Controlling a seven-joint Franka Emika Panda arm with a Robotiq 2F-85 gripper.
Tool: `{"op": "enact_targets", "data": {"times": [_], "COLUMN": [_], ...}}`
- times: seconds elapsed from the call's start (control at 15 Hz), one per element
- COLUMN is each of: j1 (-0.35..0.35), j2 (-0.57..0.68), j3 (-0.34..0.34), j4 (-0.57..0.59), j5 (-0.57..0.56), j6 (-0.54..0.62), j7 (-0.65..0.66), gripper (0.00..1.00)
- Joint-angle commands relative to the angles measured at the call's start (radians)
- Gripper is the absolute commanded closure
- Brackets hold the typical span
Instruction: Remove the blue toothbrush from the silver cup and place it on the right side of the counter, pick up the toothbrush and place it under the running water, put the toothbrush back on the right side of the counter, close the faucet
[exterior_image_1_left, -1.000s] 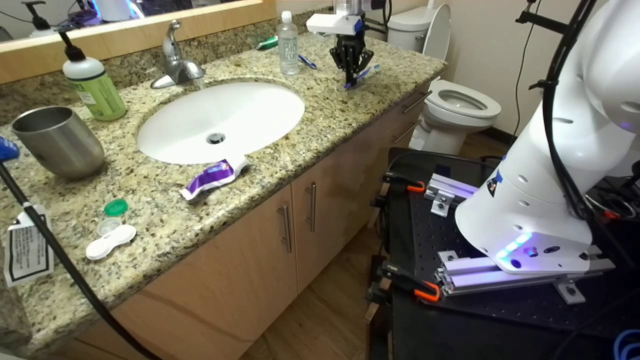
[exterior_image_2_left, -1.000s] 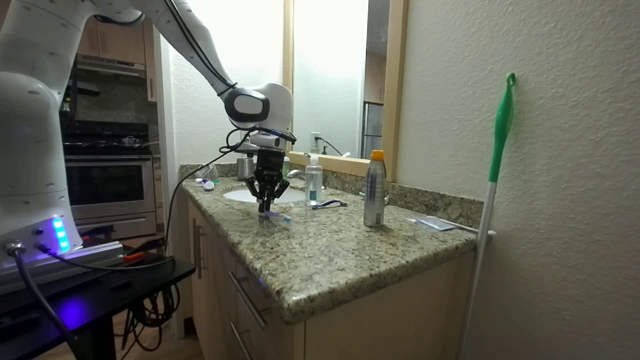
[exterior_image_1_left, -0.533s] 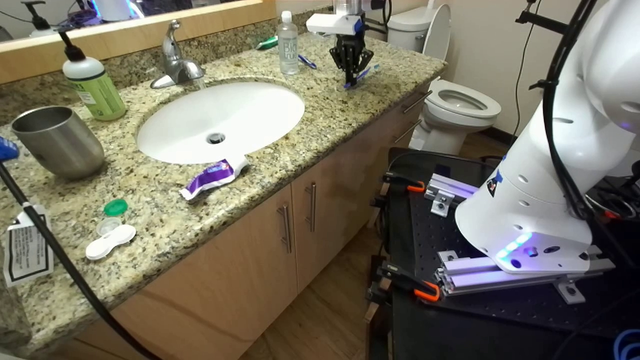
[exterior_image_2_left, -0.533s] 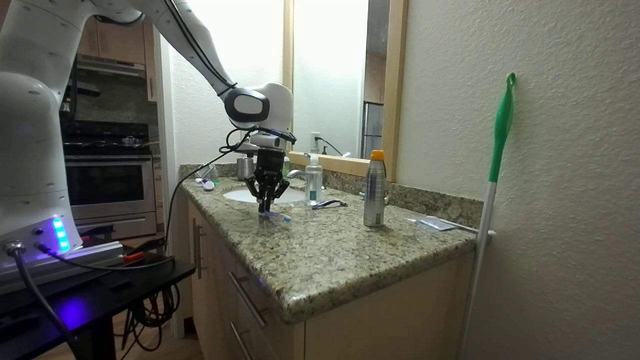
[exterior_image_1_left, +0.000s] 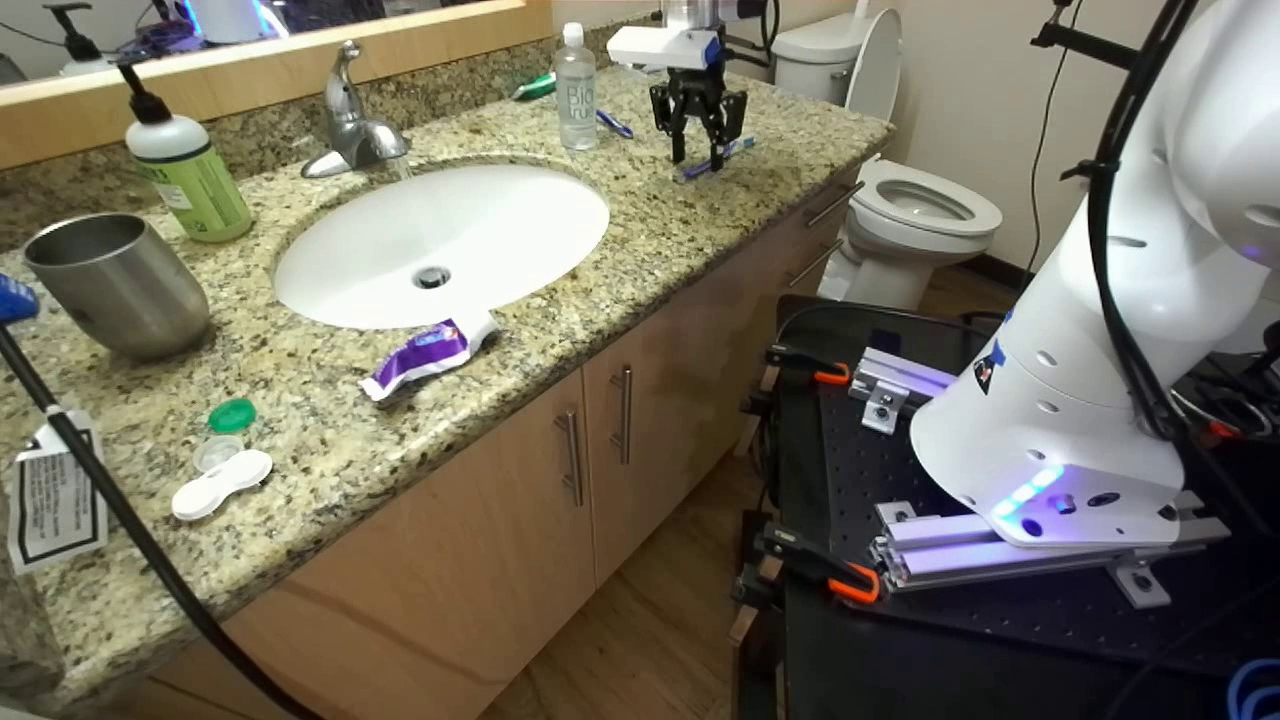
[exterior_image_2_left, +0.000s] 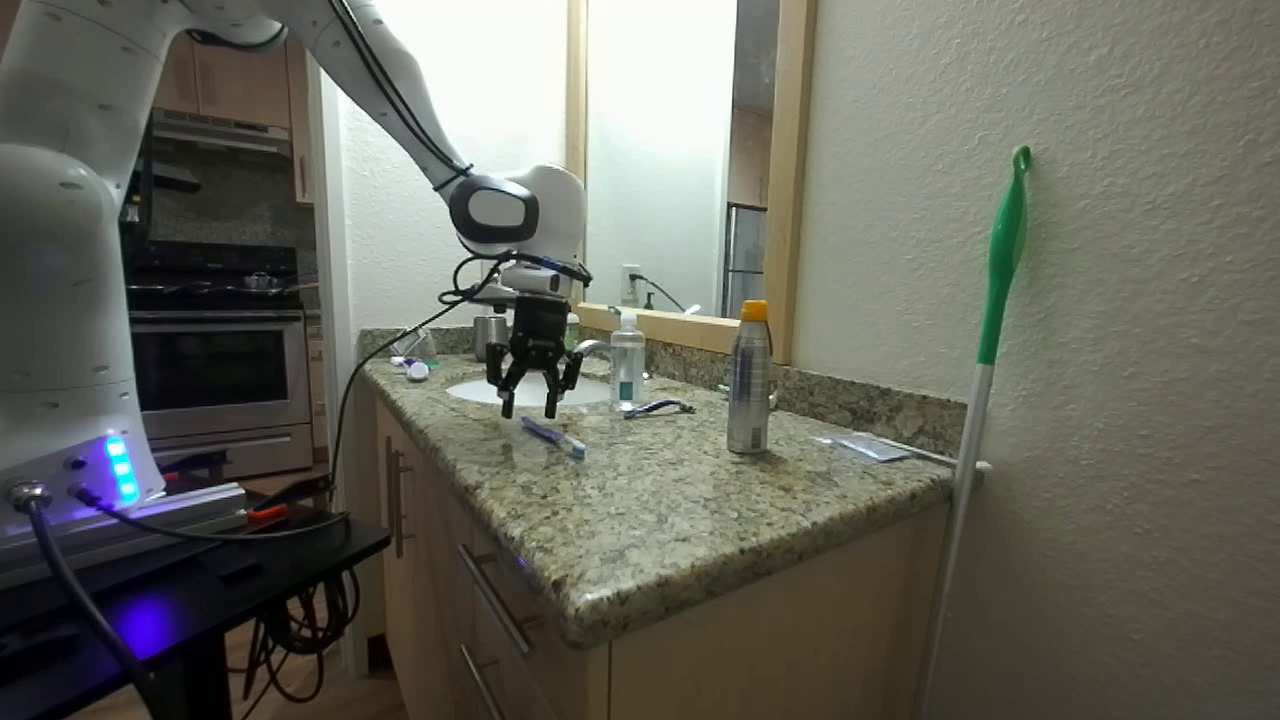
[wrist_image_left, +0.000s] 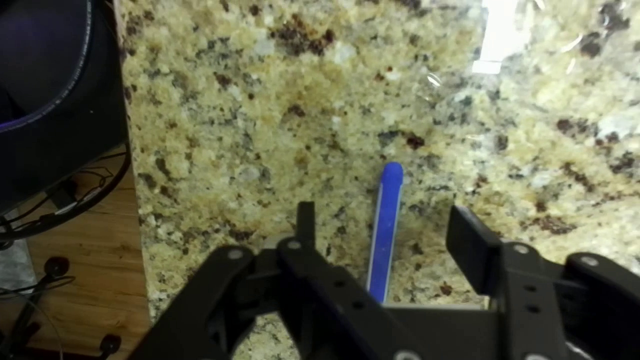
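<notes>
1 gripper (exterior_image_2_left: 529, 410), jaws apart; 1 blue t-brush (wrist_image_left: 385, 230) on ctr (exterior_image_2_left: 640, 540); 1 silver cup (exterior_image_1_left: 130, 300); 1 faucet (exterior_image_1_left: 362, 142)

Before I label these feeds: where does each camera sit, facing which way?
An exterior view: high near the tapered silver metal cup, facing along the speckled granite counter toward the white toilet; white arm, black gripper show.
An exterior view: near the orange-capped grey bottle, facing back along the counter; arm, gripper show.
Wrist view: above the slim blue toothbrush, facing down; gripper fingers show.
Both exterior views share cup and toothbrush.
</notes>
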Motion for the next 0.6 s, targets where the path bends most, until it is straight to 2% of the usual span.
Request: {"op": "enact_targets", "data": {"times": [0.0,0.27,0.47,0.53], "j1": [0.015,0.062,0.077,0.080], "j2": [-0.135,-0.339,-0.516,-0.571], "j3": [0.011,0.022,0.088,0.114], "j4": [-0.087,-0.167,-0.202,-0.197], "j5": [0.020,-0.041,-0.066,-0.040], "j6": [0.076,0.123,0.097,0.073], "j7": [-0.101,-0.122,-0.121,-0.139], "gripper": [0.01,0.00,0.00,0.00]}}
